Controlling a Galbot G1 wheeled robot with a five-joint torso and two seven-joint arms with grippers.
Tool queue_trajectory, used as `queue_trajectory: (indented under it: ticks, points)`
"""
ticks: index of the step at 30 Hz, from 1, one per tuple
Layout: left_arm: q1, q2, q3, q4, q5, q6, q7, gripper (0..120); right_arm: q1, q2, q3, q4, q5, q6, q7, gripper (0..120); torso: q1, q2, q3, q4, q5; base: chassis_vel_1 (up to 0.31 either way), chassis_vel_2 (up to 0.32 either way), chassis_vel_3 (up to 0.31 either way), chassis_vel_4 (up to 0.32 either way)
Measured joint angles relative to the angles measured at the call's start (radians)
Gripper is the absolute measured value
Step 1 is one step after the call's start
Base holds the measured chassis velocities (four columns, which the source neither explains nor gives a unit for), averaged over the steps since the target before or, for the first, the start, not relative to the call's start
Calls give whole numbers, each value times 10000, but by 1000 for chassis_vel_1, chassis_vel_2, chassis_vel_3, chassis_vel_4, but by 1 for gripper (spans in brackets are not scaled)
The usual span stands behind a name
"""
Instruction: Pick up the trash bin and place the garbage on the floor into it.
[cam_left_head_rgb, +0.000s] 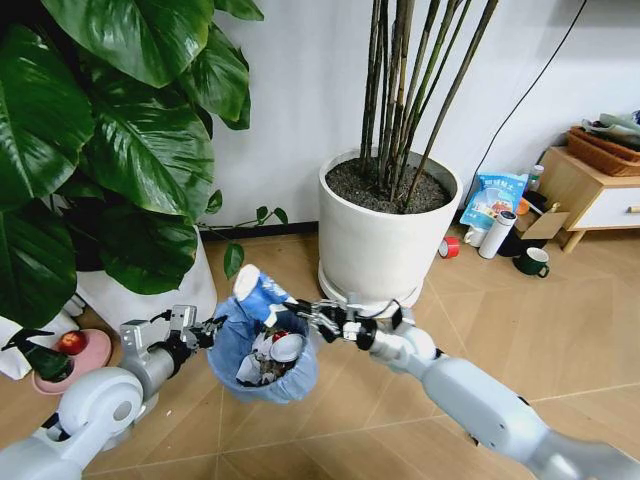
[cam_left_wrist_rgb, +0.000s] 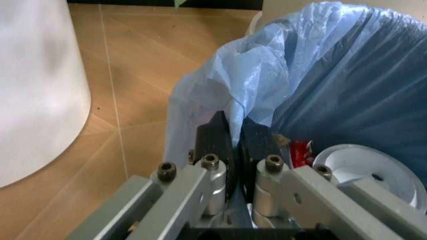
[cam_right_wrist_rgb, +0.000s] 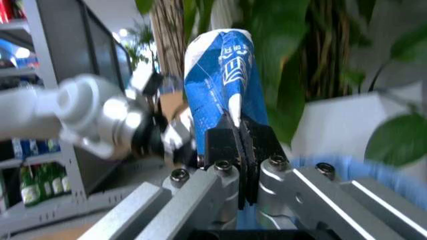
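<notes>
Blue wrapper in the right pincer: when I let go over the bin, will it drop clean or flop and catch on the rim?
The wrapper looks thin and crumpled, so probably light and floppy. It may drift or catch on the bag-lined bin rim rather than drop straight. The right pincer pinches only its lower end, so it may sag.

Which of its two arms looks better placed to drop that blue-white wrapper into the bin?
Likely the right: its gripper already pinches the blue-white wrapper just above the trash bin. The left gripper is busy clamping the bin's rim.
</notes>
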Motion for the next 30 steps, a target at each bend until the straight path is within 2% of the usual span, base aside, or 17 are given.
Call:
queue_trajectory:
  ticks: [4, 7, 9, 11, 12, 15, 16, 19, 21, 23, 25, 27, 29, 30]
  points:
    - [-9, -4, -31, -26, -11, 22, -65, 0, 118, -18, -370, -309, -242, -23, 275, 3, 0, 0, 0, -1, -1, 0, 0, 0, 0]
    - [99, 12, -126, -146, -75, 72, -130, 0, 134, -140, -483, -477, -395, -86, 518, 20, 0, 0, -1, -4, -1, 0, 0, 0, 0]
    - [120, 20, -145, -152, -77, 76, -132, 0, 133, -172, -483, -479, -407, -91, 533, 23, 0, 0, 0, -4, 0, 0, 0, 0, 0]
    - [182, 58, -223, -177, -81, 82, -142, 0, 133, -351, -446, -413, -402, -108, 599, 34, 0, 0, -1, -3, 1, 0, 0, 0, 0]
    - [182, 58, -223, -177, -81, 82, -142, 0, 133, -351, -446, -413, -402, -108, 599, 34, 0, 0, -1, -3, 1, 0, 0, 0, 0]
    - [213, 97, -274, -217, -89, 98, -156, 0, 121, -687, -333, -167, -324, -121, 618, 50, 0, 1, -1, -2, 2, 0, 0, 0, 0]
    - [213, 97, -274, -217, -89, 98, -156, 0, 121, -687, -333, -167, -324, -121, 618, 50, 0, 1, -1, -2, 2, 0, 0, 0, 0]
    - [225, 97, -292, -226, -91, 127, -194, 0, -17, -979, -109, 73, -307, -72, 679, 63, -1, 1, -1, 0, 2, 0, 0, 0, 0]
    - [231, 97, -299, -226, -91, 130, -199, 0, -62, -1031, -57, 97, -309, -60, 705, 67, -1, 1, -1, 0, 2, 0, 0, 0, 0]
    - [326, 115, -435, -255, -93, 150, -229, 0, -605, -1423, 606, 169, -507, 11, 1250, 79, -1, 1, -1, 0, 1, 0, 0, 0, 0]
    - [368, 119, -499, -272, -104, 155, -233, 0, -874, -1550, 891, 216, -593, 15, 1623, 82, 0, 1, -1, 2, 2, 0, 0, 0, 0]
    - [515, 149, -717, -303, -140, 163, -237, 0, -2095, -1896, 1865, 396, -976, 59, 3306, 93, -1, 2, -1, -3, 1, 0, 0, 0, 0]
    - [529, 156, -737, -305, -142, 163, -236, 0, -2307, -1932, 2030, 422, -1042, 72, 3587, 94, -1, 1, -2, -3, 3, 0, 0, 0, 0]
    - [606, 197, -841, -317, -150, 163, -233, 0, -3242, -2027, 2780, 614, -1448, 107, 5303, 98, -1, 2, -2, -7, 5, 0, 0, 0, 0]
